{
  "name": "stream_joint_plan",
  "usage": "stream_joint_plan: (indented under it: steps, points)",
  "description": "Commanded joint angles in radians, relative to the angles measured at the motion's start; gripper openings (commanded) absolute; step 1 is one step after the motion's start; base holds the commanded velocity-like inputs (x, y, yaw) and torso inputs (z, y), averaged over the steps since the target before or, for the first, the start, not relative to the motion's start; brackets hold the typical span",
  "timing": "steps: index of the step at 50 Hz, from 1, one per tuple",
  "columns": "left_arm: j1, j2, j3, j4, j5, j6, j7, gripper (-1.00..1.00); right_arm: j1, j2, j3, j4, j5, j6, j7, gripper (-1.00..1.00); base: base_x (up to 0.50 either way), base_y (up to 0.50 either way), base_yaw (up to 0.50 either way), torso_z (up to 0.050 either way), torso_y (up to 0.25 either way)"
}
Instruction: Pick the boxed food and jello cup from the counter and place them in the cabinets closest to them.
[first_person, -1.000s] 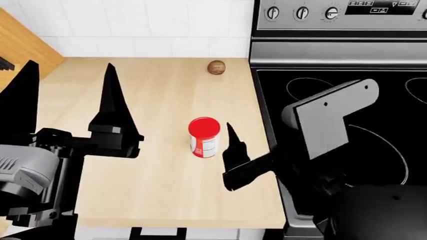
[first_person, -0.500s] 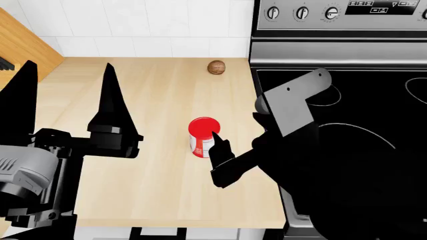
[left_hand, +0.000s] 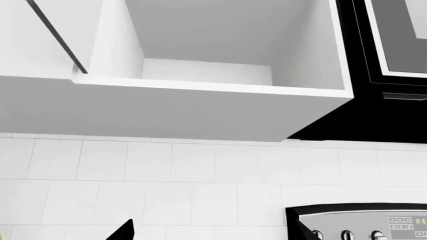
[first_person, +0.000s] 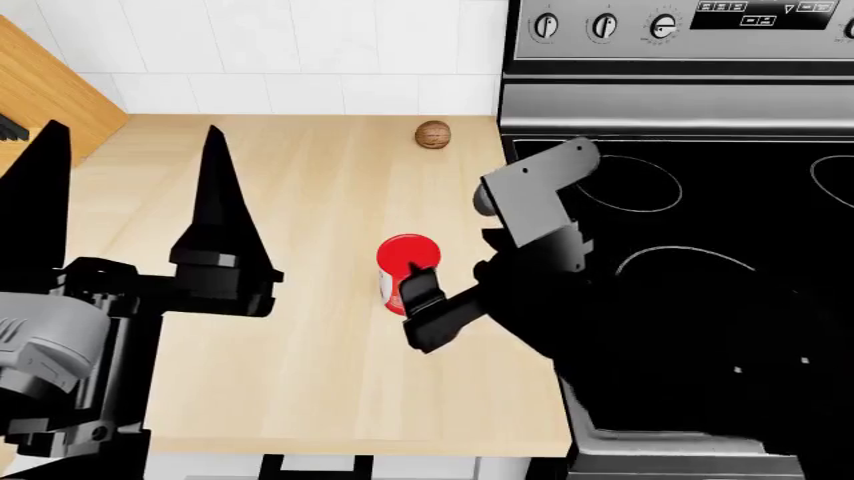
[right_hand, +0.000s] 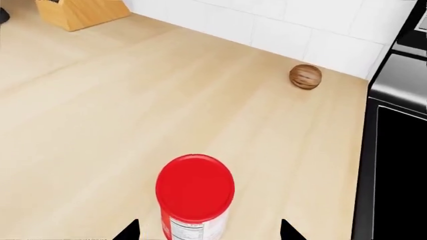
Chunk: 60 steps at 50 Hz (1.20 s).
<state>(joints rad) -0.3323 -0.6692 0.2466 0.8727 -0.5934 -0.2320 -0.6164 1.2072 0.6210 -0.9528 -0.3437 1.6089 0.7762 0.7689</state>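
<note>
A: Right gripper (first_person: 416, 300)?
B: Jaws spread wide; in the right wrist view the two fingertips (right_hand: 127, 231) sit either side of the jello cup (right_hand: 195, 192), neither touching. Holding nothing.

A: Left gripper (first_person: 127, 190)?
B: Jaws wide apart, tips pointing up, empty. It hangs over the counter's left part, well apart from the cup.

A: The cup?
B: Upright on the counter (first_person: 320, 390), red lid up, near the edge by the stovetop (first_person: 721, 230).

A: Further back?
B: Brown ball (first_person: 433, 134) near the tiled wall (first_person: 267, 50), wooden block (right_hand: 80, 11) in the far corner. Left wrist view shows an open white cabinet (left_hand: 200, 75) above the tiles. Boxed food is in no view.
</note>
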Motion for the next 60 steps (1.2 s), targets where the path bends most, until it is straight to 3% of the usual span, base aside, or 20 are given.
stream_joint_plan:
  steps: [1,60]
  points:
    - [0.002,-0.004,-0.004,0.002,-0.006,0.003,-0.002,1.0,-0.003,-0.044,-0.028,0.077,-0.03,0.006,-0.053,1.0,0.0,0.0,0.0,0.0,0.0]
    - [-0.004,-0.009,0.015,0.001,-0.003,0.008,-0.007,1.0,0.008,-0.19,-0.125,0.337,-0.165,0.005,-0.205,1.0,0.0,0.0,0.0,0.0,0.0]
